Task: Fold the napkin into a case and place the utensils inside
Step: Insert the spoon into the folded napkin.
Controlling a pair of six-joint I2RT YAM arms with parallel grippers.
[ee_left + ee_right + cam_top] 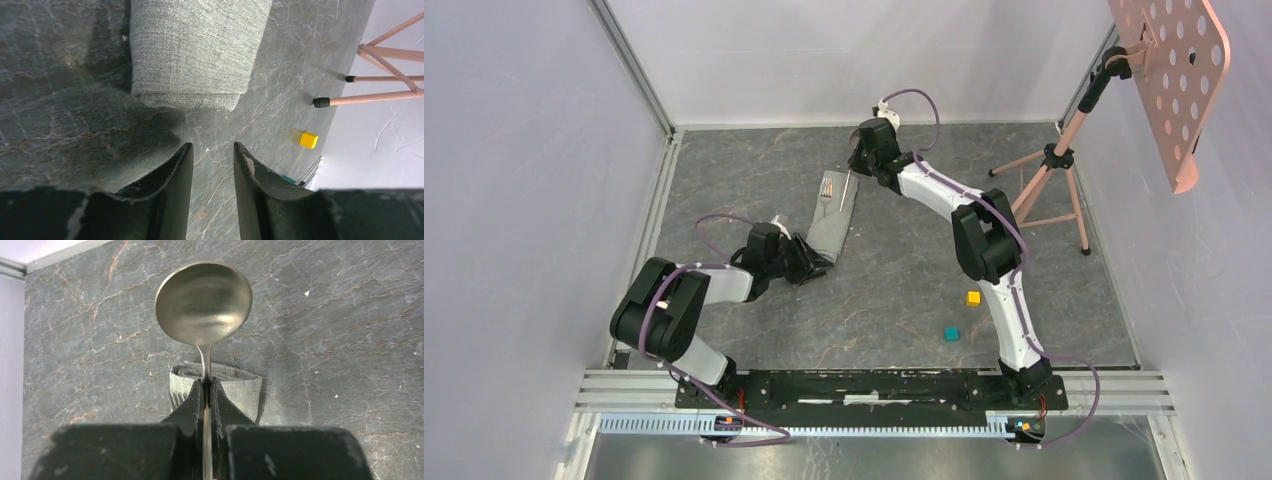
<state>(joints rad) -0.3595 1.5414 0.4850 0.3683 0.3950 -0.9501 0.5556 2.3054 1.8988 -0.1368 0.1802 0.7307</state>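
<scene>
The grey-green napkin (829,232) lies folded into a long narrow strip on the dark stone table. The fork (827,188) rests on its far end; its tines also show in the right wrist view (176,399). My right gripper (856,168) is shut on the spoon (203,302) by its handle and holds it above the napkin's far end (240,385), bowl pointing away. My left gripper (210,150) is open and empty, its fingertips (185,155) just short of the napkin's near folded edge (195,55).
A yellow cube (973,297) and a teal cube (951,333) lie on the table at the right. A pink tripod (1054,165) with a perforated board (1174,70) stands at the back right. White walls enclose the table.
</scene>
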